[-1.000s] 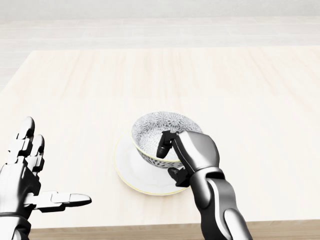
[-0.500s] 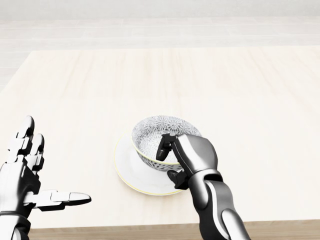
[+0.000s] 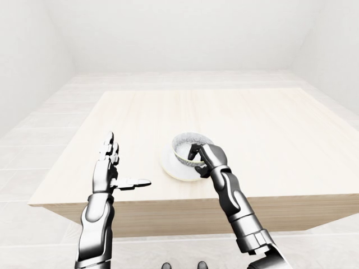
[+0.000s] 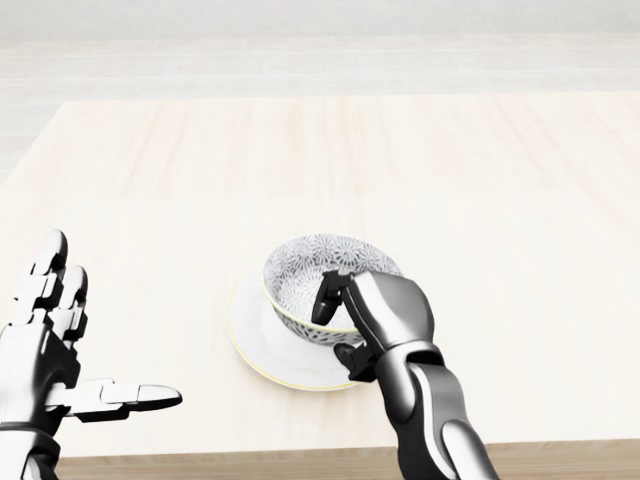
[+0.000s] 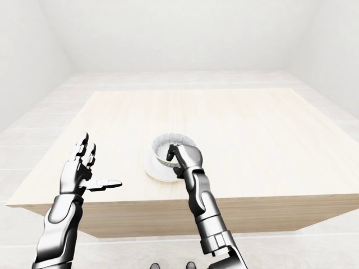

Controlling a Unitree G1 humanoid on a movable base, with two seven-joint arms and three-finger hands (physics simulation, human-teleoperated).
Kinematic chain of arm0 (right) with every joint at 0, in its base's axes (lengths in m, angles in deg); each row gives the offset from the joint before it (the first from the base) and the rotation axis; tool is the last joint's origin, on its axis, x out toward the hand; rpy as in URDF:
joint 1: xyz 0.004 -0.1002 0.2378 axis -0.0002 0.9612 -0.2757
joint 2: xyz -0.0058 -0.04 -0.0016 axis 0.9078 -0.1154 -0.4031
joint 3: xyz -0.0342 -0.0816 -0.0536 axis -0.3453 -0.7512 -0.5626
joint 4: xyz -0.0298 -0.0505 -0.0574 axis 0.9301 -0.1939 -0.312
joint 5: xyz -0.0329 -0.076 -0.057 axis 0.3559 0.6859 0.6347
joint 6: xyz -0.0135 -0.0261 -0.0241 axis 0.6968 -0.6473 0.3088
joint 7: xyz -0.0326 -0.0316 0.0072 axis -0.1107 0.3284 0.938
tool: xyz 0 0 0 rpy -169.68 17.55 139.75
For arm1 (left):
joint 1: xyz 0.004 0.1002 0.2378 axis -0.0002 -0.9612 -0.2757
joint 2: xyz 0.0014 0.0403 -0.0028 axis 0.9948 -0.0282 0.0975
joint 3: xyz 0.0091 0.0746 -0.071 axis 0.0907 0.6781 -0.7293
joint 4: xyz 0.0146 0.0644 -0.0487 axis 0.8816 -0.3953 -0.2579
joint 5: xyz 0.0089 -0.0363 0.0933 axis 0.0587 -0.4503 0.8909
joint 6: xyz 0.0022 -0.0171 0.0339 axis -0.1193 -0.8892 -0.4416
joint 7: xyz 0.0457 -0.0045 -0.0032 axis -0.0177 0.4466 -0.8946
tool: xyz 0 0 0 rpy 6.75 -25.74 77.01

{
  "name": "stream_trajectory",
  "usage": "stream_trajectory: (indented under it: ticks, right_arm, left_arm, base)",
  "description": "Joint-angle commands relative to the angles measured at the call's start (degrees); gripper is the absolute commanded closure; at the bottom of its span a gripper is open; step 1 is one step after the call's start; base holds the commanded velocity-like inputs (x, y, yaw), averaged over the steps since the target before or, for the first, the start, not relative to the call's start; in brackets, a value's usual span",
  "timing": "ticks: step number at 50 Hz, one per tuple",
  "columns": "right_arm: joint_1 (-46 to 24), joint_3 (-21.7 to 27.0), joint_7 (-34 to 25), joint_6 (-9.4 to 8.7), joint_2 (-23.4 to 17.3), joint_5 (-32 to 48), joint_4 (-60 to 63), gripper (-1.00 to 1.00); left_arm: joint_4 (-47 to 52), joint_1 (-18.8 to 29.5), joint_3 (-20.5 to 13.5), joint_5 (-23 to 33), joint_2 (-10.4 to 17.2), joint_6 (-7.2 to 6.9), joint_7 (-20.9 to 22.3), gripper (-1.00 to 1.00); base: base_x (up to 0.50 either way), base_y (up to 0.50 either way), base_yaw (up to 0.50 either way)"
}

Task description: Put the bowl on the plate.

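Note:
A patterned grey-and-white bowl [image 4: 310, 272] sits on a white plate [image 4: 258, 337] near the bottom edge of the wooden table [image 4: 320, 170] in the head view. My right hand [image 4: 342, 322] grips the bowl's lower right rim, with dark fingers [image 4: 326, 296] hooked inside and the thumb under the outside wall. My left hand [image 4: 75, 345] hovers well to the left of the plate, open and flat, its thumb pointing right and nothing in it.
The light wooden table stretches wide above and to both sides of the plate. Its near edge [image 3: 185, 202] runs just below my hands in the left-eye view. Pale floor and white walls surround it.
My right hand with the bowl has sunk slightly toward the plate. The left hand has not moved.

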Motion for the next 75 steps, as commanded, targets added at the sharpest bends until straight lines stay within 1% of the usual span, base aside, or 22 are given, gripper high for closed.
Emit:
stream_trajectory:
  ticks: [1,6,10,16,23,26,27,29,31,34,35,39,41,47,53,57,62,65,67,68,70,75]
  right_arm:
    - [-0.2,0.1,1.6,0.00,0.2,-1.3,0.3,0.47]
    - [-0.3,0.1,1.7,0.00,0.3,-1.3,-0.1,0.44]
    - [-0.4,0.1,1.7,0.00,0.3,-1.4,-0.2,0.36]
    - [-0.7,0.2,2.2,0.00,0.4,-1.7,-1.1,0.32]
    - [-0.8,0.0,2.0,0.00,0.4,-1.8,-0.9,0.29]
    - [-0.8,0.0,2.0,0.00,0.4,-1.8,-0.8,0.24]
    - [-0.8,0.0,2.0,0.00,0.4,-1.8,-1.0,0.15]
    - [-0.9,0.0,2.1,0.00,0.5,-1.8,-1.1,0.13]
    - [-0.9,0.0,2.1,0.00,0.5,-1.8,-1.2,0.04]
    - [-0.9,0.0,2.2,0.00,0.5,-1.8,-1.3,-0.03]
    - [-1.0,0.0,2.2,0.00,0.4,-1.8,-1.4,-0.08]
    - [-1.2,0.1,2.3,0.00,0.4,-1.9,-1.8,-0.11]
    - [-1.1,0.1,2.3,0.00,0.4,-1.9,-1.7,-0.13]
    - [-1.2,0.1,2.3,0.00,0.4,-2.1,-2.0,-0.25]
    - [-1.0,0.0,2.0,0.00,0.3,-2.0,-1.7,-0.37]
    - [-0.9,0.0,1.7,0.00,0.3,-1.8,-1.3,-0.42]
    - [-0.1,-0.3,-0.3,0.00,0.3,-1.6,0.7,-0.61]
    - [0.4,-0.4,-1.3,0.00,0.4,-1.6,1.9,-0.64]
    - [1.0,-0.4,-3.0,0.00,0.4,-1.7,4.0,-0.83]
    - [1.1,-0.4,-3.0,0.00,0.4,-1.7,4.1,-0.83]
    - [1.4,-0.5,-3.5,0.00,0.4,-1.5,4.8,-1.00]
    - [2.9,-0.4,-6.2,0.00,0.6,-2.2,8.5,-1.00]
  left_arm:
    - [0.3,-0.2,-0.1,0.0,0.0,-0.12,0.1,-1.00]
    - [0.6,0.0,-0.2,-0.2,0.0,-0.43,0.1,-1.00]
    - [0.1,0.0,-0.2,-0.1,0.0,-0.02,0.1,-1.00]
    - [0.2,0.1,-0.4,-0.3,0.1,-0.26,0.1,-1.00]
    - [-0.5,0.1,-0.3,-0.2,0.1,0.37,0.1,-1.00]
    - [-0.6,0.1,-0.4,-0.3,0.1,0.35,0.1,-1.00]
    - [-0.7,0.2,-0.5,-0.4,0.2,0.36,0.1,-1.00]
    - [-0.8,0.2,-0.5,-0.4,0.2,0.38,0.1,-1.00]
    - [-0.8,0.2,-0.4,-0.4,0.2,0.48,0.1,-1.00]
    - [-0.6,0.1,-0.5,-0.4,0.2,0.39,0.1,-1.00]
    - [-0.5,0.1,-0.5,-0.5,0.2,0.33,0.2,-1.00]
    - [-0.4,0.2,-0.7,-0.6,0.3,0.09,0.2,-1.00]
    - [-0.5,0.1,-0.7,-0.6,0.3,0.24,0.1,-1.00]
    - [-0.8,0.2,-0.6,-0.5,0.2,0.57,0.1,-1.00]
    - [-0.7,0.2,-0.6,-0.6,0.3,0.39,0.1,-1.00]
    - [-0.7,0.2,-0.6,-0.6,0.3,0.47,0.1,-1.00]
    - [-0.7,0.3,-0.8,-0.7,0.4,0.34,0.1,-1.00]
    - [-0.6,0.3,-0.8,-0.7,0.4,0.27,0.1,-1.00]
    - [-0.6,0.1,-0.7,-0.6,0.3,0.47,0.1,-1.00]
    - [-0.6,0.1,-0.7,-0.6,0.3,0.47,0.1,-1.00]
    - [-0.5,0.1,-0.8,-0.7,0.3,0.38,0.1,-1.00]
    - [-0.2,0.1,-0.9,-0.8,0.4,0.08,0.2,-1.00]
  base:
    - [0.00,0.00,0.00]
    - [0.00,0.00,0.00]
    - [0.00,0.00,0.00]
    - [0.00,0.00,0.00]
    - [0.00,0.00,0.00]
    - [0.00,0.00,0.00]
    - [0.00,0.00,0.00]
    - [0.00,0.00,0.00]
    - [0.00,0.00,0.00]
    - [0.00,0.00,0.00]
    - [0.00,0.00,0.00]
    - [0.00,0.00,0.00]
    - [0.00,0.00,0.00]
    - [0.00,0.00,0.00]
    - [0.00,0.00,0.00]
    - [0.00,0.00,0.00]
    - [0.00,0.00,0.00]
    - [0.00,0.00,0.00]
    - [0.00,0.00,0.00]
    - [0.00,0.00,0.00]
    - [0.00,0.00,0.00]
    - [0.00,0.00,0.00]
